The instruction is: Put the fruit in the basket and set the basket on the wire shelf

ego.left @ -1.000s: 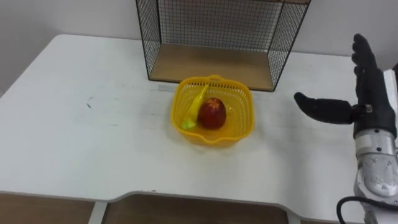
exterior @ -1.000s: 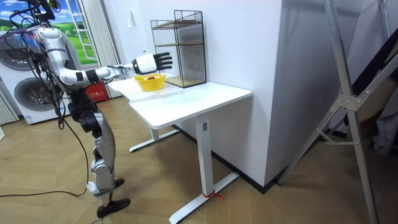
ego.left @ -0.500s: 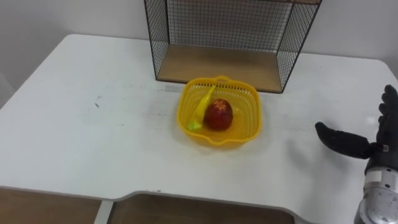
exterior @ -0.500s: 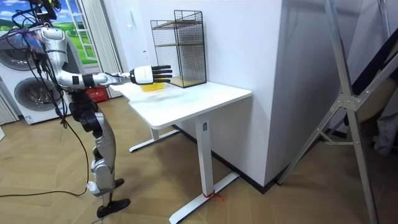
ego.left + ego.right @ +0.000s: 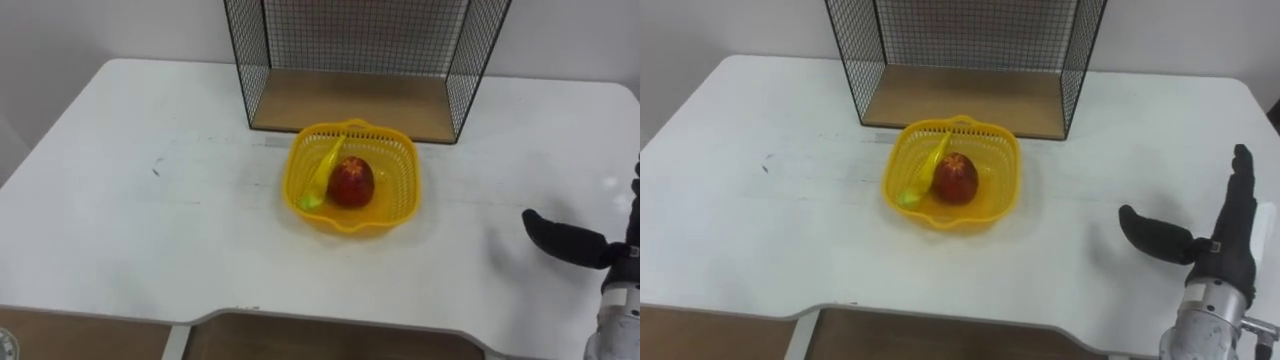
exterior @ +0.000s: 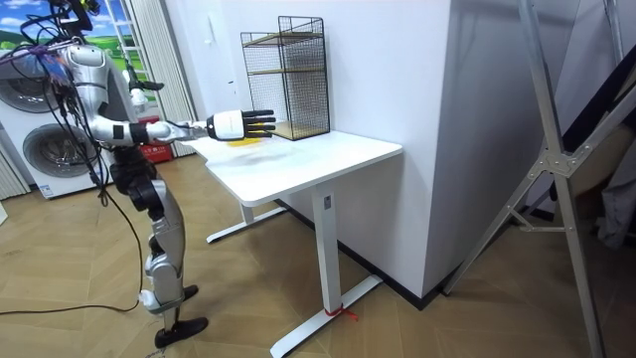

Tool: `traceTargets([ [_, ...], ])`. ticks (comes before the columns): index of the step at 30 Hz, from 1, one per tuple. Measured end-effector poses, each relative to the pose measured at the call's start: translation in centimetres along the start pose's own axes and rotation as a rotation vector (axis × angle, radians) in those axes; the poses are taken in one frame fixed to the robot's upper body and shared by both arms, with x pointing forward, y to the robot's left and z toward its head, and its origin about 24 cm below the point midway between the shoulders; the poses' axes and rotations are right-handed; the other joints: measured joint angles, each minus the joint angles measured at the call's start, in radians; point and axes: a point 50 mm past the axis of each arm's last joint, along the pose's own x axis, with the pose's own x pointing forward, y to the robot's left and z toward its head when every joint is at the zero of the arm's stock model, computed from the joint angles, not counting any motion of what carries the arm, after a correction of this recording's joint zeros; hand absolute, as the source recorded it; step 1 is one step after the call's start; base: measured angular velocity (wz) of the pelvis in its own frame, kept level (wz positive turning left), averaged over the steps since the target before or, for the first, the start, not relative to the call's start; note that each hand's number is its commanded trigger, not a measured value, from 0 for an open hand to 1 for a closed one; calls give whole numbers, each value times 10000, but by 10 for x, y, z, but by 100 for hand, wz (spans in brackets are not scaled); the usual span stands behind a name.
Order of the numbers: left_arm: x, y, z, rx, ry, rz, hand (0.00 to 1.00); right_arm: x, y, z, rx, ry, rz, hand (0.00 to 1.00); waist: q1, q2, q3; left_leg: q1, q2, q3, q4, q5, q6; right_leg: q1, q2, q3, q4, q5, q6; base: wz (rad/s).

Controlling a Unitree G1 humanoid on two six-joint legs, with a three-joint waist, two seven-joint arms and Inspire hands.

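**Fruit in basket, basket on the table, right hand held off to the side**

A white table (image 5: 120,200) with rounded corners and a smooth matt top stands against a white wall. The room view shows a wood floor (image 6: 397,328) and a washing machine (image 6: 40,149) behind the robot, which stands at the table's near edge.

The basket (image 5: 405,150) is yellow plastic, squarish, with a slotted wall and a wavy rim. In it lie a round red apple (image 5: 352,182) and, touching the apple on its left, a curved yellow banana (image 5: 322,172) with a green tip. Just behind the basket stands the shelf (image 5: 350,100), a black wire cage with a brown wooden floor. The basket rests on the table, not on that floor.

Right of the basket and well apart from it, the right hand (image 5: 1218,248) hangs over the table edge-on. Its dark fingers are straight and pressed together, the thumb stretched toward the basket, and it holds nothing. The left hand (image 6: 149,87) shows small beyond the robot's shoulder; whether it is open I cannot tell.

Compared with a second ago, the right hand has sunk and drawn back nearer the robot. The basket keeps its place before the shelf.
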Motion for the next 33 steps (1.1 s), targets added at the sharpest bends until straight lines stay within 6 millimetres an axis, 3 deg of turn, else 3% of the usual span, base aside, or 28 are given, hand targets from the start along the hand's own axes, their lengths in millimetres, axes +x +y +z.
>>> traceTargets([
  [5, -11, -15, 16, -1264, -198, -1454, 0, 0, 3, 1, 802, -71, 455, 0, -105, 51, 48, -49, -8, 22, -20, -2, -2, -12, 1, 44, 12, 0, 0, 0],
  [11, -25, -37, 24, -3374, 1077, -3417, 0, -5, 14, 2, 2270, 105, 717, 0, -398, -120, 161, -70, 9, 129, 7, 15, -26, -52, 20, 68, 17, 1, -1, -2],
  [19, -50, -63, 27, -5652, 2946, -6580, 0, -12, 33, 3, 3967, 420, 2174, 0, -603, -207, 156, -20, 6, 307, -28, 14, -20, -155, 16, 360, 14, 1, -2, -7],
  [24, -76, -80, 25, -6748, 4160, -8882, 0, -17, 47, 6, 4891, 533, 3404, 0, -640, -215, 156, 109, 36, 577, -106, 15, -21, -158, 26, 557, 7, 1, -1, -14],
  [28, -89, -85, 17, -8206, 5832, -9543, 0, -17, 54, 10, 6189, 637, 3956, 0, -808, -223, 160, 314, 66, 773, -227, 15, -21, -97, 42, 693, 16, 1, -1, -14],
  [33, -111, -89, -2, -7900, 7027, -10456, 0, -19, 63, 12, 7089, 711, 4451, 0, -894, -253, 175, 269, 99, 869, -216, 15, -20, -238, 74, 897, 76, 6, -10, -9],
])
